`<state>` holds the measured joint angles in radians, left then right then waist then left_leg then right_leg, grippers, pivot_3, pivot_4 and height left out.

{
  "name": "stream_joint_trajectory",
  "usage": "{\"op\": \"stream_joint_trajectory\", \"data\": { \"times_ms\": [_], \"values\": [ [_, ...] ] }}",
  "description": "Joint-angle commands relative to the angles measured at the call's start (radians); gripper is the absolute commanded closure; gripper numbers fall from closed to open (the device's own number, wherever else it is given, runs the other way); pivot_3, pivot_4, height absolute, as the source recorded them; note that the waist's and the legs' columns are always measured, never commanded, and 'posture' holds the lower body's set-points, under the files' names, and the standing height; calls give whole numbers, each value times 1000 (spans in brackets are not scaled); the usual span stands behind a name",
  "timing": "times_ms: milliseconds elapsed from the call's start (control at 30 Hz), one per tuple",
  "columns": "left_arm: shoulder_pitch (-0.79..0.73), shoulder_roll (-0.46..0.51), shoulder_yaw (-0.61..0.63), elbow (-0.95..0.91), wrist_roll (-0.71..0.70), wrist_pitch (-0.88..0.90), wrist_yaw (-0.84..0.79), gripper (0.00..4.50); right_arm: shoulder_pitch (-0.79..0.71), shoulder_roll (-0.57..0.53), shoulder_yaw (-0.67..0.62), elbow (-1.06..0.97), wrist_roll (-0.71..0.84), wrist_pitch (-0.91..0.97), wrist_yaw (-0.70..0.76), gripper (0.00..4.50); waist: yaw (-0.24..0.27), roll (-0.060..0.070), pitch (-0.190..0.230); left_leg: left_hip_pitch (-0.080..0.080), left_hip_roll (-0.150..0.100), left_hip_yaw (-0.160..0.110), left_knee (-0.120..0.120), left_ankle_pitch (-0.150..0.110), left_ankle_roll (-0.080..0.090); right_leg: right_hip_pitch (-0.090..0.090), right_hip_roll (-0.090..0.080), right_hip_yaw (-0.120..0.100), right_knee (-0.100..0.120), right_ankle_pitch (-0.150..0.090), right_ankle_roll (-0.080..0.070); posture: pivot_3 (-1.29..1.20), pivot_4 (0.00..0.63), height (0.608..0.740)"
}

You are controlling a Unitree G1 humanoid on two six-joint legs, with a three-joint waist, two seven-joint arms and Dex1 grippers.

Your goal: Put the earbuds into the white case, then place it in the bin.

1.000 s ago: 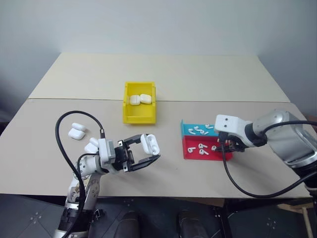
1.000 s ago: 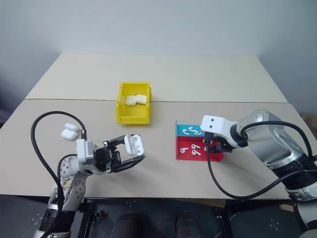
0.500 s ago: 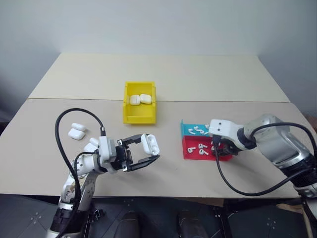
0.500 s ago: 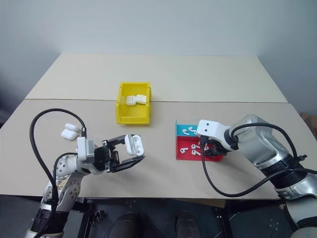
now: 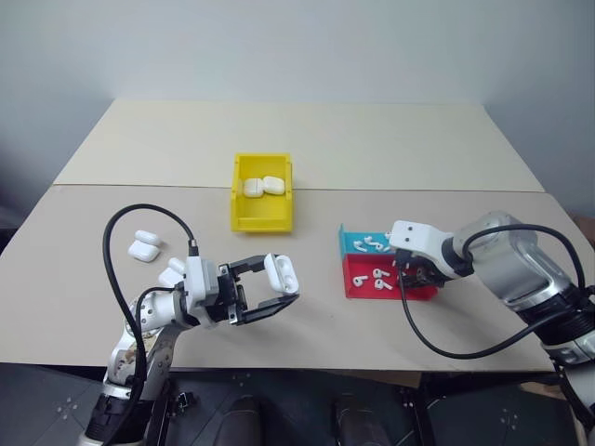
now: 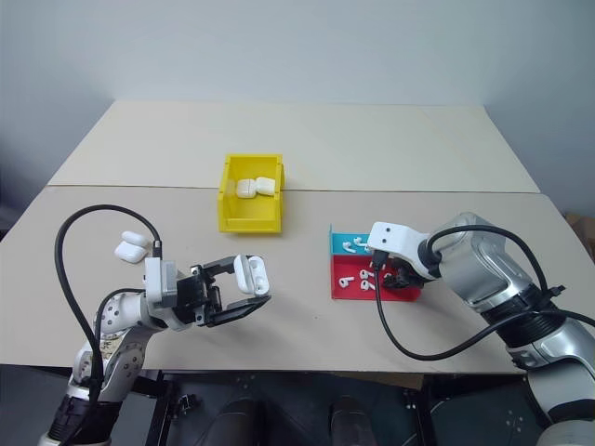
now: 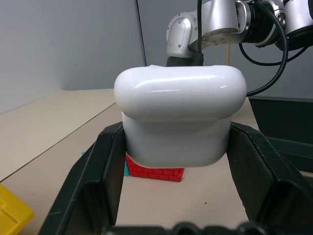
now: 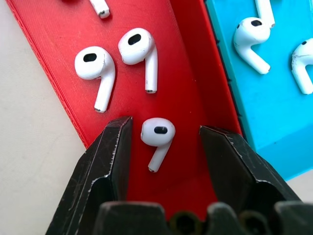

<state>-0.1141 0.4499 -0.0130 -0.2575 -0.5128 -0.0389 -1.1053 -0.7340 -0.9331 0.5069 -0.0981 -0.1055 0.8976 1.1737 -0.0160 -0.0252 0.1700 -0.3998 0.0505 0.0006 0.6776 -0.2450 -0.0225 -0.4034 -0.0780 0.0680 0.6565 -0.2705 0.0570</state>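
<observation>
Even, diffuse overhead lighting; the scene is bright with no harsh hot spots. The beige flat-topped bench (image 5: 372, 149) carries only soft, faint shadows beside the small bright yellow plastic bin (image 5: 261, 218) and beside the shallow red plastic tray (image 8: 54, 63). The head views are slightly soft but evenly focused, with no visible bending at the edges. In the left wrist view the glossy white rounded case (image 7: 178, 117) shows pale streak reflections along its lid; the background behind it stays readable. The right wrist view is crisp: print ridges on the tray are resolved, and the tiny white plastic earbuds (image 8: 157, 139) cast short, soft shadows.
</observation>
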Motion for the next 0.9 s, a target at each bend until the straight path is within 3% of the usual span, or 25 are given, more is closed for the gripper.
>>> {"op": "stream_joint_trajectory", "data": {
  "times_ms": [33,100,233,600,767,900],
  "values": [
    [-2,3,9,-37,-24,5,14,1710,-17,-8,-11,-16,-5,17,8,1831,0,0,0,0,0,0,0,0,0,0,0,0,0,0,0,0,150,740],
    [-3,2,7,-36,-24,6,17,1710,-18,-8,-8,-16,-8,20,7,1831,0,0,0,0,0,0,0,0,0,0,0,0,0,0,0,0,150,740],
    [-5,3,4,-35,-25,6,20,1710,-13,-12,-6,-21,-9,17,10,2709,0,0,0,0,0,0,0,0,0,0,0,0,0,0,0,0,150,740],
    [-13,5,9,-35,-30,21,21,1710,-5,-11,-12,-30,-5,20,14,2709,0,0,0,0,0,0,0,0,0,0,0,0,0,0,0,0,150,740],
    [-15,4,8,-31,-25,21,26,1710,0,-15,-11,-32,-5,18,16,3891,0,0,0,0,0,0,0,0,0,0,0,0,-1,0,0,0,150,740],
    [-16,3,7,-29,-26,19,28,1710,4,-16,-19,-39,-3,18,13,3887,0,0,0,0,0,0,0,0,0,0,0,0,-1,0,0,0,150,740]
  ]
}}
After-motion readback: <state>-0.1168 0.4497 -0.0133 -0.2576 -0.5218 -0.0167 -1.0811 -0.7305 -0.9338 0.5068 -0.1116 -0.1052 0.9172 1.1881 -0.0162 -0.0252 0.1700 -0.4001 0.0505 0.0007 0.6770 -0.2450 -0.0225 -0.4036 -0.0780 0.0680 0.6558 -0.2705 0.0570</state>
